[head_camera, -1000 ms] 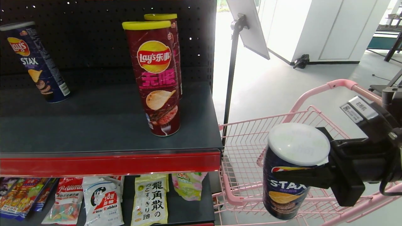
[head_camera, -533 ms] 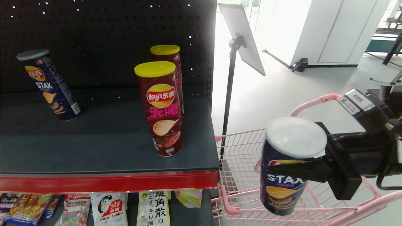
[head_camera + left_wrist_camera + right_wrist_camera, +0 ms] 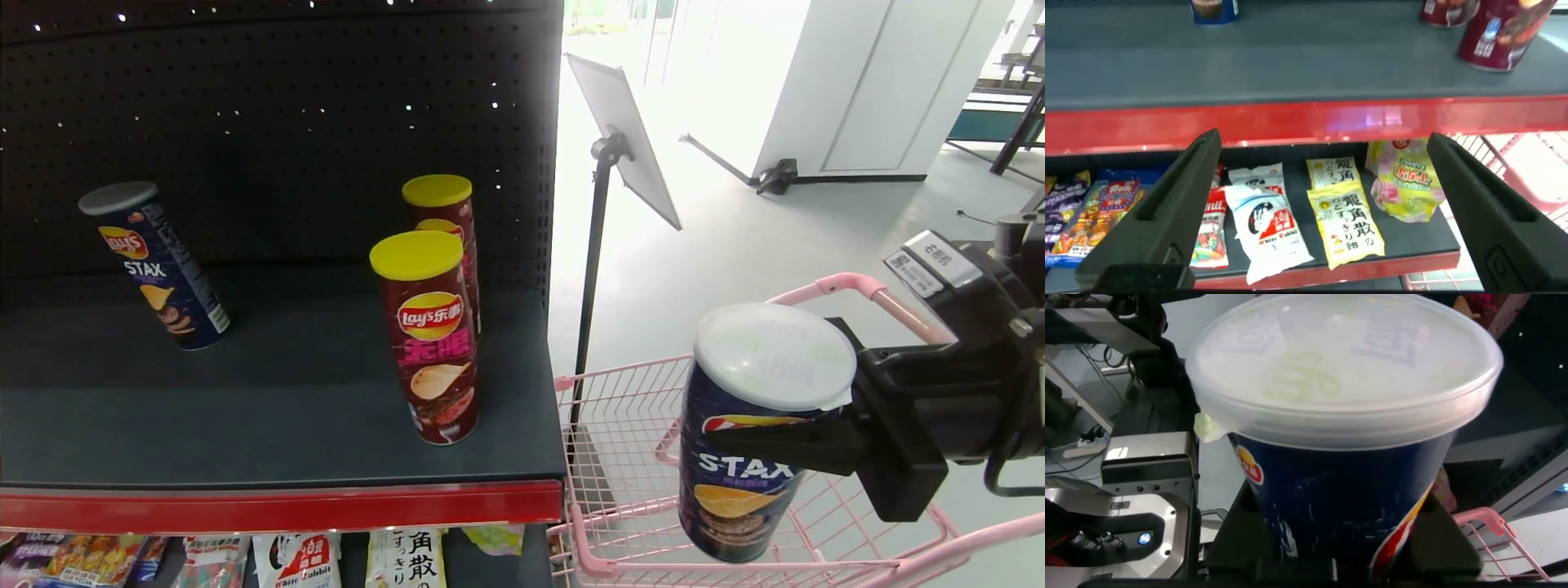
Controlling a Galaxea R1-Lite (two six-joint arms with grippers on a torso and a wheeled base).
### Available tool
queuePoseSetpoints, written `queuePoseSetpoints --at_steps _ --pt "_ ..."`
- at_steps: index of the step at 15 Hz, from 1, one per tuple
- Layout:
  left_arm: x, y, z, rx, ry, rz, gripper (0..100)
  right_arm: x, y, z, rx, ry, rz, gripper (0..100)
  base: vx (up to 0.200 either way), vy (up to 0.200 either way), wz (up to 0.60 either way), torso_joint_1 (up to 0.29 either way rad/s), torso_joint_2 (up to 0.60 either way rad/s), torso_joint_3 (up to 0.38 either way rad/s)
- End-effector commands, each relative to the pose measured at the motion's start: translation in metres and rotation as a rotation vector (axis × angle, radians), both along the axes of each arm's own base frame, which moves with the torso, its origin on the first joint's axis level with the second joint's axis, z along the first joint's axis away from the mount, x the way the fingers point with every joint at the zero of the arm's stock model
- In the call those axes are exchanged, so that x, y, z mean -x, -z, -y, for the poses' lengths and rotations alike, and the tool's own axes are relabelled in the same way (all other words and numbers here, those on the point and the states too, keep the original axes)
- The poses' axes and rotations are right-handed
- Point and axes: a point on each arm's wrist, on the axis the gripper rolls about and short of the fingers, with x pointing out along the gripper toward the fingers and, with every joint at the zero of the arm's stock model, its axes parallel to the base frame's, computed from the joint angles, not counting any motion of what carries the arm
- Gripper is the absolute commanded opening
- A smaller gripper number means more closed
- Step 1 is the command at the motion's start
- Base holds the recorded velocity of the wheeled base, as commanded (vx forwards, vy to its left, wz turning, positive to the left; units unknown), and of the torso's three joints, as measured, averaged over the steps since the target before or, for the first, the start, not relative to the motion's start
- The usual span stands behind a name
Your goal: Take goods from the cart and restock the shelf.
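Navy-blue chip can [image 3: 735,506] with a pale plastic lid: the right pincer [image 3: 763,433] is pinching it upright, its dark fingers pressing opposite sides of the tube just under the lid. From the right wrist camera the lid is looming large, with the can [image 3: 1347,482] sitting squarely in the pincer [image 3: 1339,551].

Pink wire cart [image 3: 620,457]: it is standing directly beneath and behind the held can.

Dark shelf [image 3: 245,408] with a red front strip: it is lying off to the left of the right pincer, well apart from the held can.

Two maroon cans with yellow lids: the front one [image 3: 433,343] is standing nearest that pincer, the rear one [image 3: 445,212] just behind it.

Second navy can [image 3: 155,265]: it is standing farthest from the right pincer, near the pegboard back wall.

Left pincer [image 3: 1327,220]: its fingers are spreading wide with nothing between them, hanging in front of the lower shelf.

Snack bags [image 3: 1347,212]: they are lying in a row just beyond the left pincer, under the red strip.
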Motion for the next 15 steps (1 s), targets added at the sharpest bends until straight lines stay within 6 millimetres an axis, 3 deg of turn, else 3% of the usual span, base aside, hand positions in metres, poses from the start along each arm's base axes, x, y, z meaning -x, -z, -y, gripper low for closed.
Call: queuePoseSetpoints --at_steps 1,4,15 --pt "0.000 0.000 0.000 0.001 0.000 -0.001 100 0.000 0.000 0.001 -0.001 0.005 0.003 0 0.000 0.000 0.00 0.163 -0.37 -0.203" --pt "0.000 0.000 0.000 0.001 0.000 0.001 100 0.002 0.003 0.003 0.004 0.008 0.002 0 0.000 0.000 0.00 0.121 -0.26 -0.144" --pt "0.000 0.000 0.000 0.001 0.000 0.001 100 0.035 -0.001 0.023 -0.019 0.034 0.040 0 0.000 0.000 0.00 0.000 0.00 0.000"
